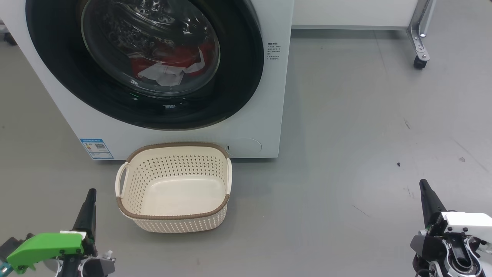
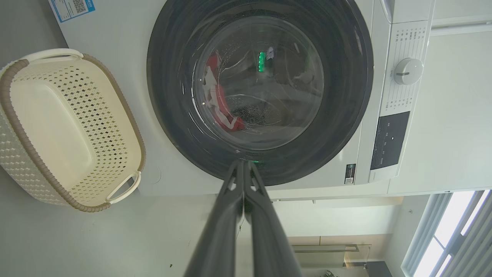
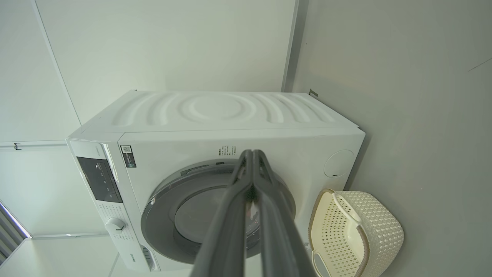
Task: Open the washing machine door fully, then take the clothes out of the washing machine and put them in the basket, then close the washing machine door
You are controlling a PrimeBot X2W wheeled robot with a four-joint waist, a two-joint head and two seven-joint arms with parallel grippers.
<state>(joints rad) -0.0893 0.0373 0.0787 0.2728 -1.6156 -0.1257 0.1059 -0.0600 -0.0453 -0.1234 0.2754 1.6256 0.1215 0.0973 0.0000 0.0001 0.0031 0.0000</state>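
Observation:
The white washing machine (image 1: pixel 269 115) stands ahead with its round black door (image 1: pixel 238 77) shut. Behind the glass window lie the red and white clothes (image 1: pixel 169 65), also seen as red fabric (image 2: pixel 223 107) in the left wrist view. On the floor just in front sits the cream basket (image 1: pixel 175 186), with nothing in it. My left gripper (image 1: pixel 91 192) is shut and empty at the lower left, left of the basket. Far from the machine at the lower right, my right gripper (image 1: pixel 423 183) is shut and empty too. Both wrist views show fingertips pressed together (image 2: pixel 244 163) (image 3: pixel 253 153).
Grey floor (image 1: pixel 365 134) spreads to the right of the machine. A wheeled metal frame leg (image 1: pixel 419 46) stands at the back right, under a white panel. The control panel and dial (image 2: pixel 407 71) sit at the machine's top.

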